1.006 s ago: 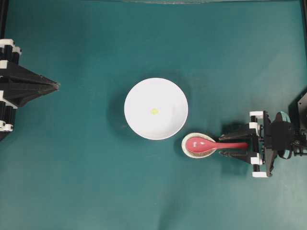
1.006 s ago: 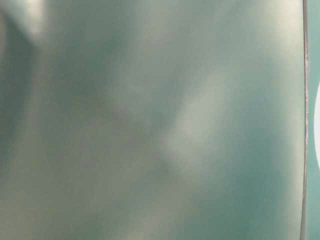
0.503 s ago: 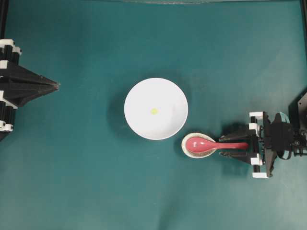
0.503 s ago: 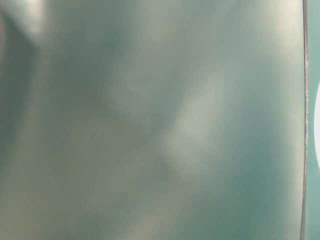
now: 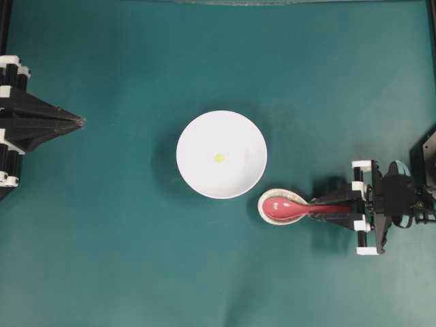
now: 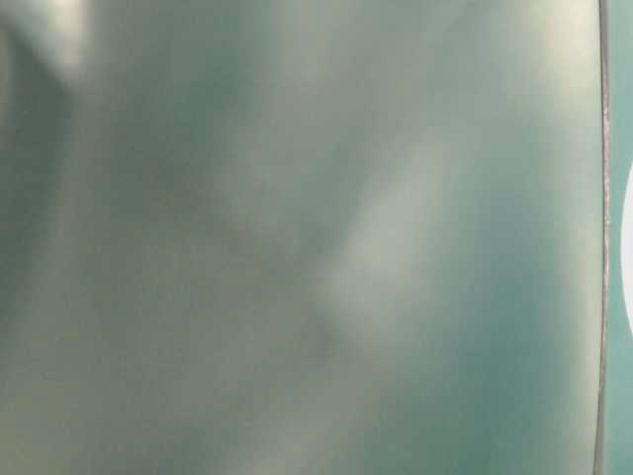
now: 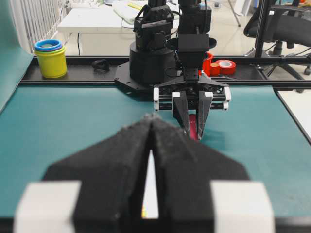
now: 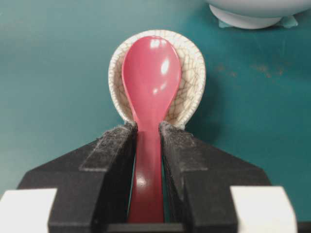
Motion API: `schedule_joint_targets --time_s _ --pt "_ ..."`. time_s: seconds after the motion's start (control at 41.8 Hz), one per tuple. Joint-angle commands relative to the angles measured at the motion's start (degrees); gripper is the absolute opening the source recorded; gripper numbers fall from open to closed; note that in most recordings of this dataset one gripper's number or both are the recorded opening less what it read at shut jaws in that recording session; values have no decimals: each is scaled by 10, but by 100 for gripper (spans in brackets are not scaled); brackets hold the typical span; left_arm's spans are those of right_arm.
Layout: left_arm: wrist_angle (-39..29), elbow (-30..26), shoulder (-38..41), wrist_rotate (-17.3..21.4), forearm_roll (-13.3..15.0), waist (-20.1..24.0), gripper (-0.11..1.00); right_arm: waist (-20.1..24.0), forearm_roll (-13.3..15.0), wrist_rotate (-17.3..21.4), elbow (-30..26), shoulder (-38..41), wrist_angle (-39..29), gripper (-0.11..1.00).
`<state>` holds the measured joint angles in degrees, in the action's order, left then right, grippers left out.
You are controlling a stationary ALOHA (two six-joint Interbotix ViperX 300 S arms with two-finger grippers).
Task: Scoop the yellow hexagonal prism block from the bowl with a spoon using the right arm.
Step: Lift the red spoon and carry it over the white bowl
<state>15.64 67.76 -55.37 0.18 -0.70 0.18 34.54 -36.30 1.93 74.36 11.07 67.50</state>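
The white bowl sits mid-table with the tiny yellow hexagonal prism block at its centre. Just to its lower right, the pink-red spoon lies with its scoop in a small speckled cream dish. My right gripper is shut on the spoon's handle. In the right wrist view both black fingers press the handle of the spoon just behind the dish. My left gripper hangs shut and empty at the far left, pointing toward the bowl.
The bowl's foot shows at the top of the right wrist view, close beyond the dish. Beyond the table's far edge, the left wrist view shows a yellow cup and red tape rolls. The table-level view is a blur.
The right gripper's fingers have closed from wide open onto the spoon handle. The spoon's scoop has shifted slightly in the dish. The left arm has not moved.
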Motion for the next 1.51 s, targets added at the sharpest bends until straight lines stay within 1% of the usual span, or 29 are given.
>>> schedule_joint_targets --time_s 0.0,0.096,0.263,0.383,0.479,0.599,0.743,0.79,0.862,0.958,1.078,1.174,1.246,1.389,1.485 --pt "3 -11 5 0 -2 1 0 3 -2 1 -1 -25 4 23" --pt "3 -11 5 0 -2 1 0 3 -1 0 5 -48 3 23" --pt "3 -11 6 0 -1 1 0 -5 -2 -18 16 -105 -15 23" --pt "3 -11 6 0 -1 1 0 -18 -2 -54 16 -152 -48 23" --pt "3 -11 6 -1 -1 1 0 -41 -2 -91 11 -197 -98 23" --pt "3 -11 7 -1 -1 1 0 -82 0 -141 -7 -256 -193 23" --pt "5 -11 8 0 -2 1 0 -143 0 -207 -41 -326 -336 23" --pt "6 -11 8 0 -2 1 0 -162 0 -222 -53 -341 -373 23" --pt "6 -11 8 -1 -2 1 0 -198 0 -248 -76 -366 -446 23" --pt "6 -11 8 -1 -2 0 0 -243 1 -268 -110 -381 -533 23" --pt "7 -11 9 -1 -2 1 0 -294 1 -280 -150 -381 -628 23" --pt "6 -11 8 0 -2 1 0 -329 5 -282 -182 -374 -690 23" --pt "5 -11 8 0 -2 1 0 -352 15 -282 -209 -365 -738 23" --pt "3 -11 8 0 -1 1 0 -392 34 -280 -259 -338 -810 23" --pt "3 -10 8 0 -2 1 0 -413 53 -278 -296 -309 -856 23"
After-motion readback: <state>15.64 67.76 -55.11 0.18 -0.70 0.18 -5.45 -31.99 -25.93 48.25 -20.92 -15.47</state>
